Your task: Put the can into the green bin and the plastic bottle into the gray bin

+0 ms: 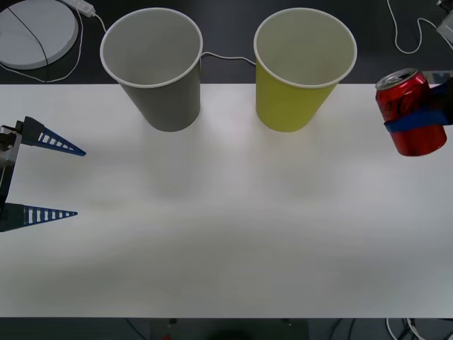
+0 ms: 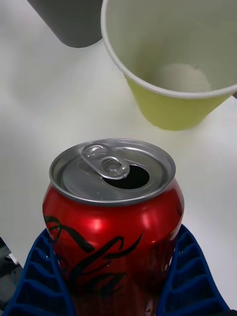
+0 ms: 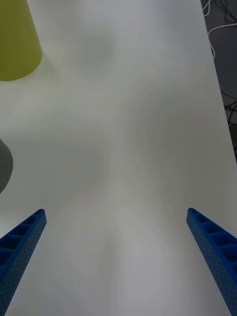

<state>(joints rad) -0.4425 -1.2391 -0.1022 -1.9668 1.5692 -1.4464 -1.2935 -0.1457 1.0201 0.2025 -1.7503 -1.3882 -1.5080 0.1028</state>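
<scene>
Right gripper [image 1: 422, 117], far right of the front view, was clamped on the can [image 1: 410, 112], held upright off the table [image 1: 226, 234] w/ blue fingers [image 2: 190, 281] round its body. We judged step one underway: next we'd carry it left over the green bin [image 1: 303, 67], upper centre-right, then release. Left gripper [image 1: 67, 180] sat spread wide & empty at left edge; gray bin [image 1: 154, 67] upper left.

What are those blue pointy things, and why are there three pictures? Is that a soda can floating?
Those blue pointy things are a robot's fingers. One picture looks down from above its arms; the other two come from cameras on its wrists. On the white table stand two big paper cups: the gray bin and the green bin. The can isn't floating: the right gripper is squeezing it, near the green bin. The left gripper waits open at the table's left edge, holding nothing.
</scene>
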